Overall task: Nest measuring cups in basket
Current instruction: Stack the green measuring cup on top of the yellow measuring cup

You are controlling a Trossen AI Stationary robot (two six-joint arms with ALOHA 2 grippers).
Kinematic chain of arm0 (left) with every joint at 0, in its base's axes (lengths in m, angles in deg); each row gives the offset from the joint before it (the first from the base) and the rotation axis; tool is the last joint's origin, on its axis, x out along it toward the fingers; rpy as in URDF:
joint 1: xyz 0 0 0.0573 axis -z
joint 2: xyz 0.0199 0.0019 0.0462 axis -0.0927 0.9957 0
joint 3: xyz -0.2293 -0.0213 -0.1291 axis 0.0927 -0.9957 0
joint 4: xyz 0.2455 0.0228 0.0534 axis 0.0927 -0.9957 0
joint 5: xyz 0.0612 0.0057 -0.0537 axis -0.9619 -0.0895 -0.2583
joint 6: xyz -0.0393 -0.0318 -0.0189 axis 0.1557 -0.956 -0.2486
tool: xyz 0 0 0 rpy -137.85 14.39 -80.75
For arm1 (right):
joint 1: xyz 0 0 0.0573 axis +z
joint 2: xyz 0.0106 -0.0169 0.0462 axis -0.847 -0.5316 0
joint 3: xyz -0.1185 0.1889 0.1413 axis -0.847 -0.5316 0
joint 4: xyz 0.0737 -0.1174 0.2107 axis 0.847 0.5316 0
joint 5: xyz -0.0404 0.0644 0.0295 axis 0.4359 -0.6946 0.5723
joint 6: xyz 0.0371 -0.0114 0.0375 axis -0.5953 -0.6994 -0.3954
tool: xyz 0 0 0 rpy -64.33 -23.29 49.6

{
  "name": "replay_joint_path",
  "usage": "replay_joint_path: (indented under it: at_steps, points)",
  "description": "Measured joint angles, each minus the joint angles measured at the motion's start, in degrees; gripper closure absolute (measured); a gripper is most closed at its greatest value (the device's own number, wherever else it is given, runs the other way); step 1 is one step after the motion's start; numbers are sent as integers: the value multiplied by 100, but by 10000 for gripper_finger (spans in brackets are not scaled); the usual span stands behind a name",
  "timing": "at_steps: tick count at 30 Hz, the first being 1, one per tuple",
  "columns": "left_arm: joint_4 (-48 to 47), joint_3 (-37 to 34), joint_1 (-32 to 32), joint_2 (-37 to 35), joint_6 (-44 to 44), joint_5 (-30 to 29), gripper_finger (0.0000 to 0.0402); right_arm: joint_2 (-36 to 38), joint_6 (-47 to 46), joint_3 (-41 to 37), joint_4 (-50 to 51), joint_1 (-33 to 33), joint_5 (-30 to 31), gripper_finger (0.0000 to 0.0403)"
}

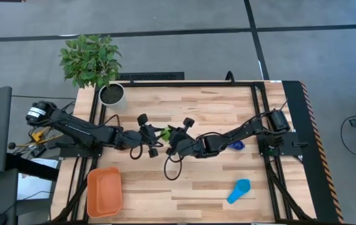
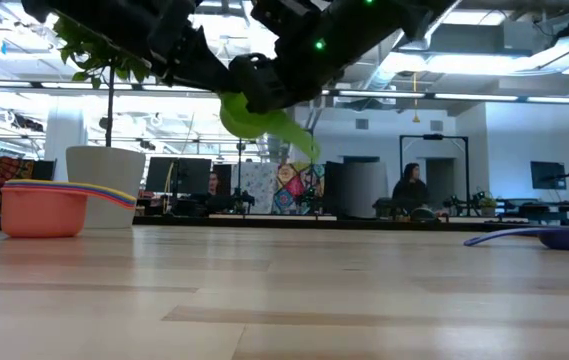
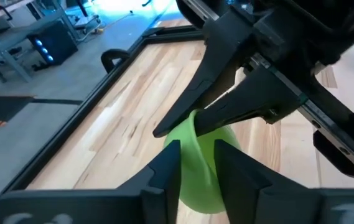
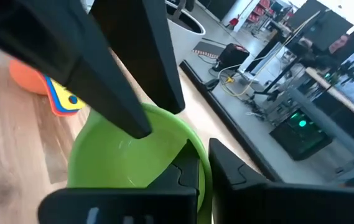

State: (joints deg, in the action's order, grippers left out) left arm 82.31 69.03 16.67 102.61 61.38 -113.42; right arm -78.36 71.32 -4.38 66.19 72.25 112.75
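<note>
High view: above the table's middle, the left gripper (image 1: 154, 134) and right gripper (image 1: 174, 139) meet at a small green plastic measuring cup (image 1: 164, 132), seemingly a handover toward the shallow orange plastic basket (image 1: 104, 190) at the near-left corner.

Low view: the cup hangs clear above the wooden table (image 2: 284, 300).

Wrist views: only the right gripper pinches the cup's wall.

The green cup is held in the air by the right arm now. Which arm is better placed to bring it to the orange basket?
Probably the left. Only the right tool grips the green cup above mid-table, but the basket lies on the left arm's side.
</note>
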Motion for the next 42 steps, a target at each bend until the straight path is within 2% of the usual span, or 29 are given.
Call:
replay_joint_path:
  at_steps: [7, 19, 22, 25, 27, 29, 37, 42]
  points:
    - [12, 6, -2, -4, 40, -89, 395, -2, 31, 109, 20, 60, -22, 375]
    - [66, 6, 0, 20, 101, -229, 394, 2, -1138, 163, 358, -179, -273, 380]
    - [-141, 179, 49, 15, 143, -265, 385, 17, -1623, 174, 577, -350, -790, 382]
    - [-760, 409, 116, -77, -55, -349, 375, 20, -2031, 177, 621, -600, -1797, 382]
    - [-1375, 564, 138, -204, -354, -435, 369, 26, -2277, 177, 650, -784, -2455, 382]
    - [-1815, 694, 136, -306, -797, -433, 364, 26, -2479, 176, 689, -934, -2843, 382]
    - [-3227, 708, 153, -648, -2047, -282, 354, -40, -2961, 227, 443, -1356, -3452, 384]
    - [-3877, 698, 353, -1032, -2889, -270, 353, -565, -2785, 894, 615, -1456, -3709, 384]
